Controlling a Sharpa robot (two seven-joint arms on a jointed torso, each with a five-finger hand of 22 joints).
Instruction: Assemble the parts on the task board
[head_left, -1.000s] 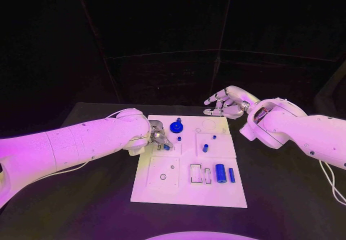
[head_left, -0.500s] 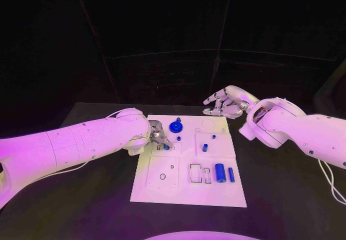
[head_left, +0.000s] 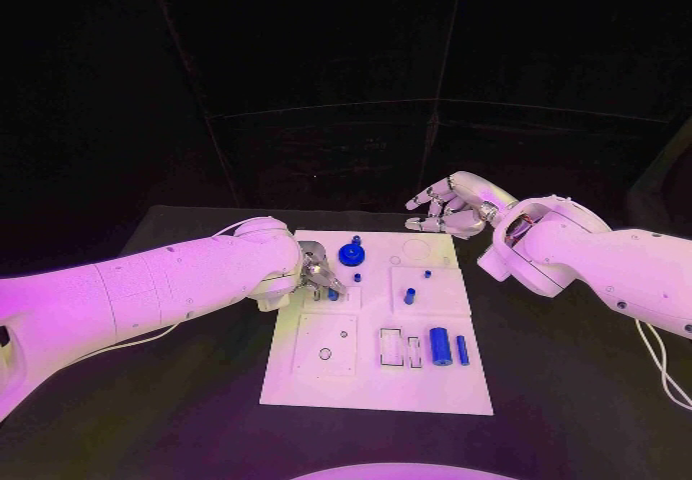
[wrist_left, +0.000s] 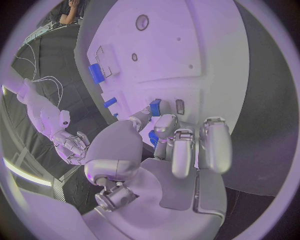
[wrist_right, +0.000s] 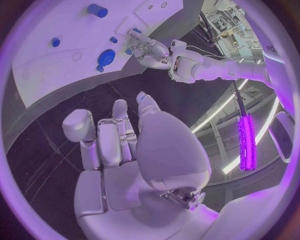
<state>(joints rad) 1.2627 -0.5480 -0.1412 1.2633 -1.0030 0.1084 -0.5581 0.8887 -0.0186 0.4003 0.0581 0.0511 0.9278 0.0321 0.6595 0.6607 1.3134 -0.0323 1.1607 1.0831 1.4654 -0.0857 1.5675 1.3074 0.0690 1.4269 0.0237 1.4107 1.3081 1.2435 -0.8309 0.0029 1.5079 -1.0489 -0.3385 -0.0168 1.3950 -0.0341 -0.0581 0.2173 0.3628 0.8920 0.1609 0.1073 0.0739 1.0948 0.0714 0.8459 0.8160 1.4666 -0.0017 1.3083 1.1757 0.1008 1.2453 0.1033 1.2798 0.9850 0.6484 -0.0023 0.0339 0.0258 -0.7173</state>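
Black table (head_left: 577, 400), dark backdrop (head_left: 346, 100), glowing light strip (wrist_right: 245, 142)

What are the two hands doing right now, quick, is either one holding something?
Left hand: pinching a small blue part over the task board.
Right hand: open, fingers apart, holding nothing, beyond the board's far edge.

The head view looks steeply down from above onto the black table (head_left: 173, 420), with the whole task board (head_left: 378, 390) central and both arms entering from the sides. The left wrist view sits close behind the left hand (wrist_left: 181, 150), facing along the board. The right wrist view sits behind the right hand (wrist_right: 119, 135), farther off. All 3 views share the board and the left hand.
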